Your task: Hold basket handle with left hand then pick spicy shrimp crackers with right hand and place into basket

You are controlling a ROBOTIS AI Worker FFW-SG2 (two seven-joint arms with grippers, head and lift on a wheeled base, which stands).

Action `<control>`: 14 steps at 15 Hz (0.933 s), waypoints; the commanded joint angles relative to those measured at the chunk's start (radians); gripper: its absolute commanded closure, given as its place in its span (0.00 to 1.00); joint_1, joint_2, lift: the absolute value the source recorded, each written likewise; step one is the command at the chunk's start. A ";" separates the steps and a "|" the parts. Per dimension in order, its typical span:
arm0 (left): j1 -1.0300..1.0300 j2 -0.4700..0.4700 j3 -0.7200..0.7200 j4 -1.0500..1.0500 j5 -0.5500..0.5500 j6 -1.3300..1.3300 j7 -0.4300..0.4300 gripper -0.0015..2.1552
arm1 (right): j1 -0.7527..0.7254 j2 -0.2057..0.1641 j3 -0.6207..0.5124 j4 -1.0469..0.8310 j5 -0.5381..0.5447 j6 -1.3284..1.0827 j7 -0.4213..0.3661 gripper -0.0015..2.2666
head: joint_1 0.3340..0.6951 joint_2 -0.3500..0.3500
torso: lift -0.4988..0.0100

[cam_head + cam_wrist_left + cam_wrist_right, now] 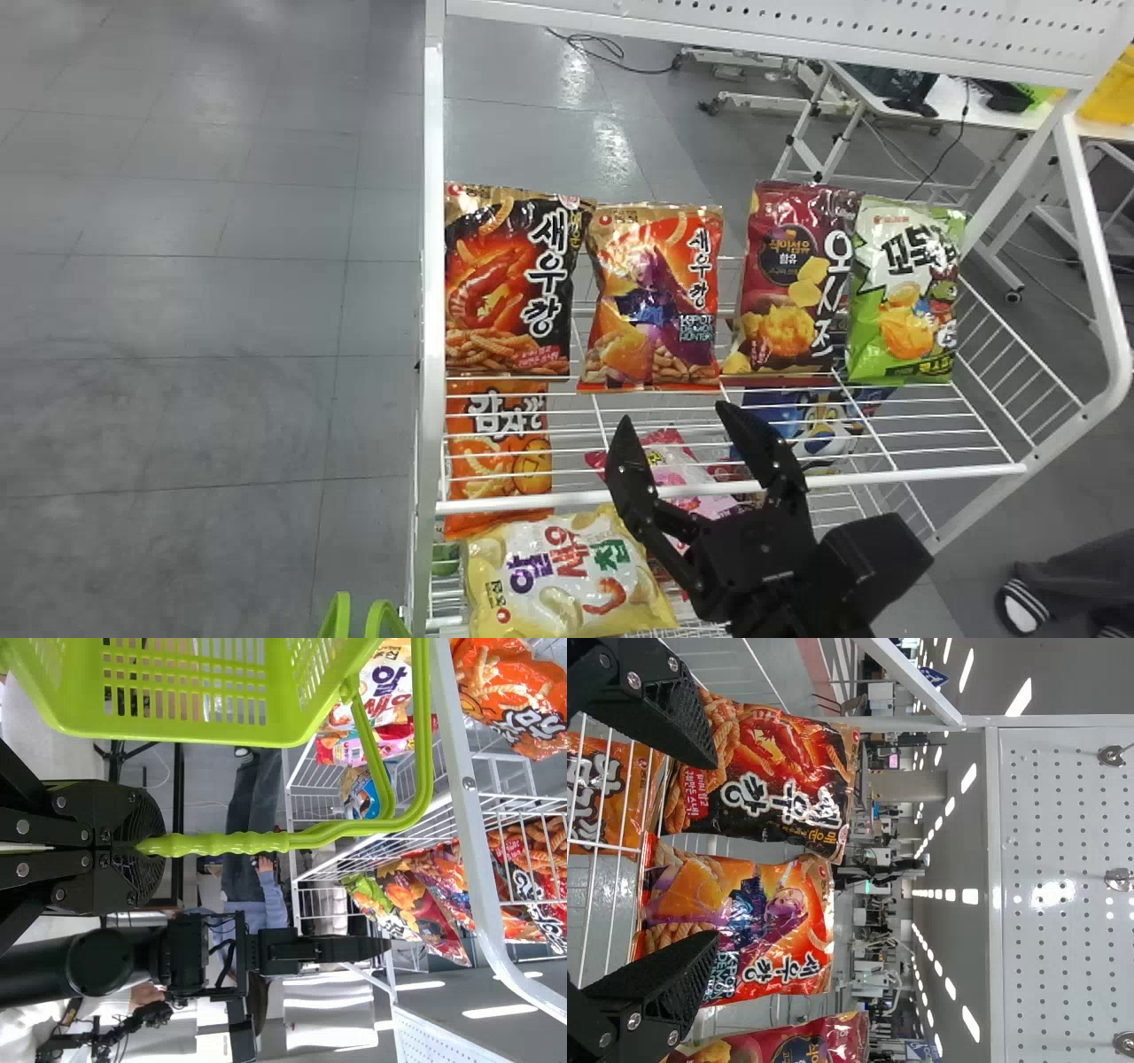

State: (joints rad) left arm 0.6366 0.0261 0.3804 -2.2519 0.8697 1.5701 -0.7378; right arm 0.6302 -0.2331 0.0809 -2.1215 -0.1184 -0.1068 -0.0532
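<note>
Right wrist view: right gripper [716, 850] gaping wide, holding nothing; spicy shrimp crackers [775, 780] standing ahead of fingers, toward robot's left. Left gripper [152, 847] clamping handle [230, 843] between closed fingers, likely steadying basket [177, 732] for loading.

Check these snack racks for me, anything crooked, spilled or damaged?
One thing: the pink snack bag under the upper wire shelf sits askew, tilted, while the orange snack bag to its left stands nearly straight. No spill or damage stands out.

White tables [952, 97] stand on grey floor tiles [213, 301].
</note>
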 commanded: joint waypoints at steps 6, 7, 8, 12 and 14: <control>0.005 -0.002 0.002 -0.009 0.000 0.001 0.000 0.88 | -0.001 0.003 0.007 0.000 -0.001 -0.004 0.001 0.06 | 1.00 0.14 | 0.91; 0.005 -0.003 0.002 -0.009 0.000 0.001 0.000 0.88 | -0.001 0.003 0.008 0.000 -0.001 -0.004 0.000 0.06 | 1.00 0.14 | 0.91; 0.005 -0.002 0.002 -0.009 0.000 0.001 -0.002 0.88 | 0.000 0.003 0.008 0.000 -0.001 -0.004 0.000 0.06 | 1.00 0.14 | 0.91; 0.008 0.000 0.000 -0.009 0.002 0.001 -0.002 0.88 | -0.023 0.009 0.016 0.006 0.000 -0.004 0.000 0.06 | 1.00 0.15 | 0.91; 0.015 0.005 0.000 -0.015 0.006 0.001 -0.002 0.88 | -0.075 0.021 0.053 0.022 0.023 0.033 0.000 0.06 | 1.00 0.15 | 0.91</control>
State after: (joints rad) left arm 0.6466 0.0279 0.3805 -2.2632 0.8727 1.5701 -0.7394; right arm 0.5905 -0.2192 0.1104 -2.1104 -0.1104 -0.1020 -0.0537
